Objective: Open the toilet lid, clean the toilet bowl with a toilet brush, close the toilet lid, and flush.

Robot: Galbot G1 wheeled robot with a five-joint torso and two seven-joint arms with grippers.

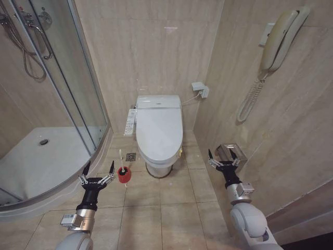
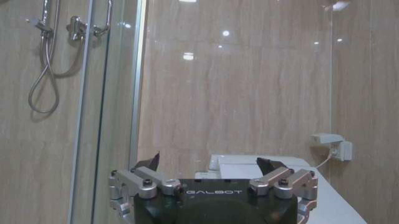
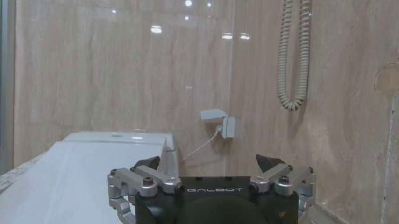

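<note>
Room, head view: beige marble-look tiled walls (image 1: 151,47) and beige tiled floor (image 1: 171,208), with a curved glass shower enclosure (image 1: 62,78) on the left.
Toilet lid, head view: the large glossy white oval plastic toilet lid (image 1: 159,130) lies shut against the back wall, between the shower and the right wall.
Toilet brush, head view: the small toilet brush with thin white stick handle (image 1: 121,159) stands upright in its round red holder cup (image 1: 124,175) on the floor, just left of the toilet's base.
Left end effector, head view: the left end effector (image 1: 97,170) hangs well above the floor, just left of the red cup, fingers spread apart and holding nothing.
Right end effector, head view: the right end effector (image 1: 225,158) is near the right wall, well apart from the toilet, fingers spread apart and empty.
Wall phone, head view: a cream handset with coiled cord (image 1: 278,41) hangs on the right wall.
Left wrist view: the left end effector's dark fingertips (image 2: 149,162) stand apart, with the white lid (image 2: 337,205) beyond them and the shower hose (image 2: 44,79) behind glass.
Right wrist view: the right end effector's fingertips (image 3: 269,163) stand apart; the white lid (image 3: 81,177) lies off to one side, and a white wall socket with plug (image 3: 219,122) sits on the right wall.
</note>
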